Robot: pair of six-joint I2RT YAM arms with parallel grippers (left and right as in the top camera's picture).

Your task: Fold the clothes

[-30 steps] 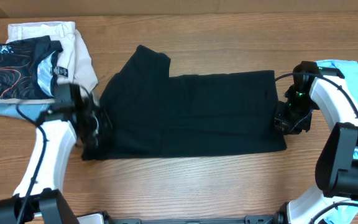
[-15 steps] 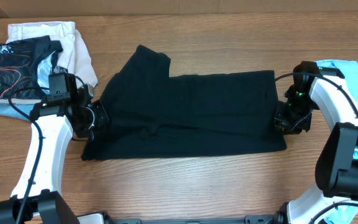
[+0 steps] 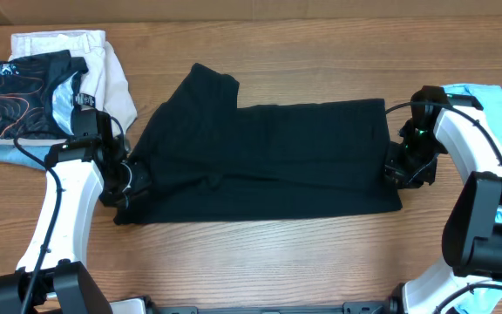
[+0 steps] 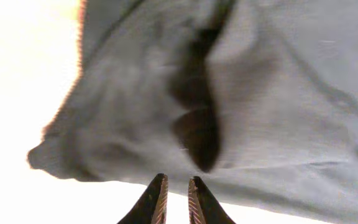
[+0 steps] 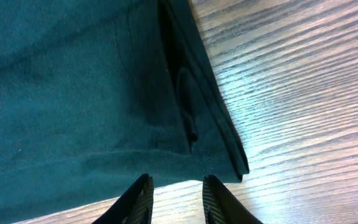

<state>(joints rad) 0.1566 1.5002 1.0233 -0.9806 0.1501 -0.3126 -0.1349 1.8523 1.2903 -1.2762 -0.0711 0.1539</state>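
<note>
My left claw (image 4: 177,180), barely parted, and right claw (image 5: 178,180), wider, sit empty at opposite ends of the clothes (image 3: 268,161) so I can pinch corners.

You'll see the clothes (image 3: 268,161) are thin, soft cloth, matt black with no sheen and lightly creased. The table (image 3: 277,262) is wood with a streaky open grain and a faint satin gloss. At the upper left of the overhead frame, the cream garment (image 3: 111,78) looks like heavier woven cloth. The left arm's shell (image 3: 64,209) is smooth, slightly glossy white plastic.
</note>
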